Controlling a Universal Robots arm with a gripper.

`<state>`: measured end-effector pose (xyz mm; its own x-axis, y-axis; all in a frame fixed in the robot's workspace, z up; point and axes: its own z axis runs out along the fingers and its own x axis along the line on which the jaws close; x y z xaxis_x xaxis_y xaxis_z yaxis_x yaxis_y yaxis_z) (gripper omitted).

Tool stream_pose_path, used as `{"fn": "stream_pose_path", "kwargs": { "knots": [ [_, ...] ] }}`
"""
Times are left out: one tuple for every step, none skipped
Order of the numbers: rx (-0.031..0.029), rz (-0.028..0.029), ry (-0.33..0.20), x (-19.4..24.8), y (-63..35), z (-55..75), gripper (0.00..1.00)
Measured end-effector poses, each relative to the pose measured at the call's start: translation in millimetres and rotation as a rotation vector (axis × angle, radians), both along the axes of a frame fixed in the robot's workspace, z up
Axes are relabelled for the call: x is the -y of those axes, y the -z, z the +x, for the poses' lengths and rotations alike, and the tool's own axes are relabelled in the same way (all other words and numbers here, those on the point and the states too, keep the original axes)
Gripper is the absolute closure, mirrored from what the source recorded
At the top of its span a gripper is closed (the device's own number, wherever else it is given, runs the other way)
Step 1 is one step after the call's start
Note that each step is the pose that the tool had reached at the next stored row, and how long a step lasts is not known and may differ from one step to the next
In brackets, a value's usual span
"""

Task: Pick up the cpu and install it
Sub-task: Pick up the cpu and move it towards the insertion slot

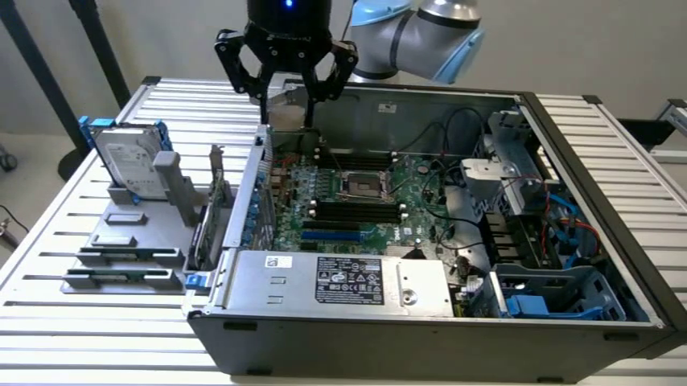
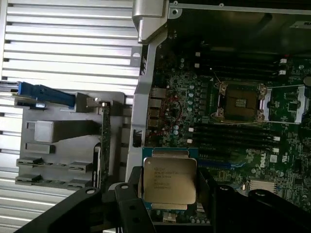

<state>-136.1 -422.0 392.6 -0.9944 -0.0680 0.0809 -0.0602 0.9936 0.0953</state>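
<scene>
The gripper [image 1: 285, 100] hangs over the rear wall of the open computer case [image 1: 429, 342], near the corner on the exterior view's left, and well above the motherboard [image 1: 371, 229]. In the wrist view its black fingers [image 2: 130, 196] stand wide apart and are closed against two opposite edges of the cpu [image 2: 169, 180], which sits flat between them with its printed silver top facing the camera. The chip is off the board, held in the air. The processor socket [image 1: 363, 186] lies open near the middle of the motherboard, apart from the chip, with memory slots [image 1: 352, 211] just beside it. Outside the case, on the exterior view's left, a hard drive [image 1: 131, 161] in a blue frame stands upright in a grey holder [image 1: 118, 277] on the slatted table [image 1: 64, 342].
</scene>
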Motion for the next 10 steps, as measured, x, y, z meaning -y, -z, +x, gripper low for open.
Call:
{"fn": "stream_pose_path", "kwargs": {
  "knots": [
    [-0.0001, 0.0001, 0.0, -1.2, 1.1, 4.5, 0.45],
    [0.0, 0.0002, 0.0, -2.8, 2.5, 9.0, 0.45],
    [-0.0001, 0.0, 0.0, -4.8, 4.2, 13.5, 0.45],
    [-0.0001, 0.0, 0.0, -7.1, 6.0, 18.0, 0.45],
    [-0.0001, 0.0001, 0.0, -9.6, 7.8, 22.5, 0.45],
    [-0.0002, -0.0001, 0.0, -12.1, 9.6, 27.0, 0.45],
    [-0.0001, 0.0, 0.0, -14.8, 11.4, 31.4, 0.45],
    [-0.0001, 0.0, 0.0, -17.8, 13.3, 36.2, 0.45],
    [-0.0001, -0.0001, 0.0, -20.5, 15.1, 40.5, 0.45],
    [-0.0001, 0.0001, 0.0, -23.2, 17.0, 44.7, 0.45]
  ]
}}
